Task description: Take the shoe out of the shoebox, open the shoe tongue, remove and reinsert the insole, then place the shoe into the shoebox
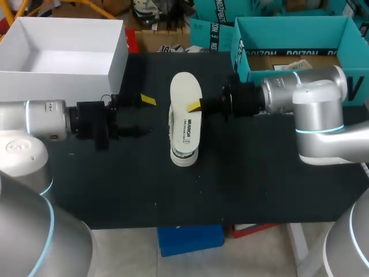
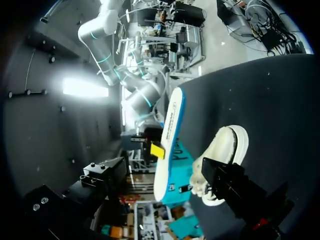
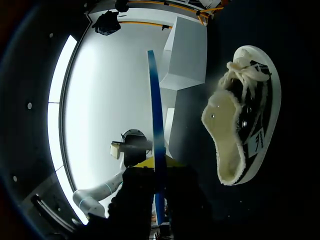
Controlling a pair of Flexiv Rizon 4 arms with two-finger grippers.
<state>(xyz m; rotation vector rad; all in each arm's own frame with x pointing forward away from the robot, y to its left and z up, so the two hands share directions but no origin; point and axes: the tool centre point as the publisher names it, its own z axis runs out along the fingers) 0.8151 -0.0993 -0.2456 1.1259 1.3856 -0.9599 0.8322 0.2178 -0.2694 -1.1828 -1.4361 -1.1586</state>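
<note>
A white insole with a blue underside is held up over the middle of the black table, and my right gripper is shut on its edge. Below it stands the shoe, cream and black, on its sole. In the right wrist view the insole stands edge-on between the gripper's fingers, with the shoe beside it on the mat. My left gripper stands open just left of the insole, nothing between its fingers. In the left wrist view the insole and shoe are ahead of it.
An open white shoebox stands at the back left of the table. A teal box sits at the back right behind my right arm. The black mat is bare toward the front.
</note>
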